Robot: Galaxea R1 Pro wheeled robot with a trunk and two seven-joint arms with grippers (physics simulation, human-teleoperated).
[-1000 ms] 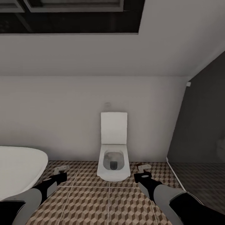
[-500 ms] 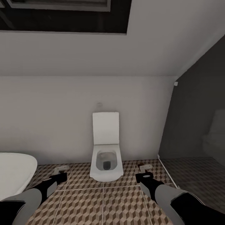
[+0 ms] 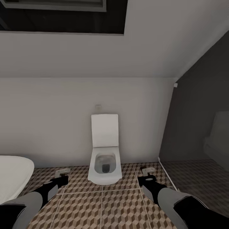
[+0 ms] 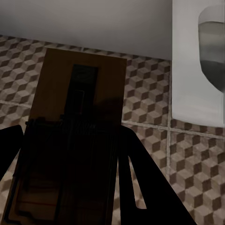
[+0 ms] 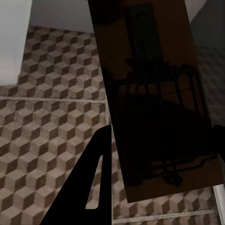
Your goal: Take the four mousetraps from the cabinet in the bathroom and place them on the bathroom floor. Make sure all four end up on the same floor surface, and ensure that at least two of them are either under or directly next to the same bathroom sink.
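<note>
Each of my grippers holds a mousetrap over the bathroom floor, which has brown cube-pattern tiles. My left gripper is shut on a flat brown mousetrap, seen small in the head view as the left mousetrap. My right gripper is shut on a second mousetrap, whose tip is the right mousetrap. Dark fingers flank the left board. The cabinet is out of view, and I cannot make out a sink.
A white toilet with its lid up stands against the pale wall straight ahead, between my two arms. A white rounded tub sits at the left. A dark glass partition closes off the right side.
The whole picture has shifted left, so the camera has turned right: toilet and tub slid left and more dark partition shows. Both grippers keep their mousetraps.
</note>
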